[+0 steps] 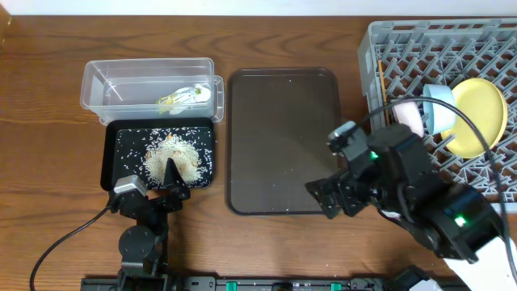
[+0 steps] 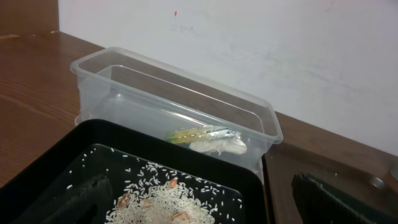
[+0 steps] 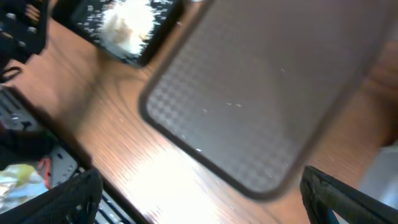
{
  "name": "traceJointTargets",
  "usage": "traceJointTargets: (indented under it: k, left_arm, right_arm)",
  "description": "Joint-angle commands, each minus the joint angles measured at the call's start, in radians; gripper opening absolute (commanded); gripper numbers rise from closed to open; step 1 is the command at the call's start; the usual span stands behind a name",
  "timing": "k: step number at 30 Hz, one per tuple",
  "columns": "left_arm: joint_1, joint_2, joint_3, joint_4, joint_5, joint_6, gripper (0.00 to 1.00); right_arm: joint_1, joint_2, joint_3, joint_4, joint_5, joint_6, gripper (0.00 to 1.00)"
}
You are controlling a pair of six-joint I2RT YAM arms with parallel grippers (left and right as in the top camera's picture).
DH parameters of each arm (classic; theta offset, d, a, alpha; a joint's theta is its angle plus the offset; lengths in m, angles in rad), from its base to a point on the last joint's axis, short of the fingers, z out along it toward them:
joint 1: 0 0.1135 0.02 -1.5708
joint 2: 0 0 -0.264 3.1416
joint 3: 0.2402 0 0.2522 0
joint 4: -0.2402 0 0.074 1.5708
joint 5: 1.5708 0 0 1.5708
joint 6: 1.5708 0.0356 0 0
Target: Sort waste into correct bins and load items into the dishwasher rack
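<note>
The clear tub at the back left holds the green-and-yellow wrapper, which also shows in the left wrist view. The black tray in front of it holds a heap of rice scraps. My left gripper hangs open and empty over the tray's front edge. The grey rack at the right holds the yellow plate, the light-blue bowl, the white-pink bowl and a chopstick. My right gripper is open and empty over the brown tray's front right corner. The cup is hidden.
The brown serving tray lies between the black tray and the rack, with a few rice grains on it. The right arm reaches across the rack's front left corner. Bare wood shows at the far left and along the front.
</note>
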Motion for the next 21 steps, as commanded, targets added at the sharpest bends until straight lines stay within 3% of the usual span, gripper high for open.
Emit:
traceJointTargets:
  k: [1, 6, 11, 21]
  left_arm:
    - [0.007, -0.001, -0.03, -0.017, -0.001, 0.01, 0.95]
    - [0.007, -0.001, -0.03, -0.017, -0.001, 0.01, 0.95]
    - [0.007, -0.001, -0.03, -0.017, -0.001, 0.01, 0.95]
    - [0.007, -0.001, -0.03, -0.017, -0.001, 0.01, 0.95]
  right_arm:
    - [-0.043, -0.096, 0.002, -0.007, 0.069, -0.068, 0.99]
    - [-0.078, -0.218, -0.004, 0.01, 0.18, -0.137, 0.99]
    - [-0.193, -0.368, -0.1, 0.147, 0.196, -0.205, 0.99]
    - [-0.389, -0.727, -0.609, 0.438, 0.079, -0.205, 0.99]
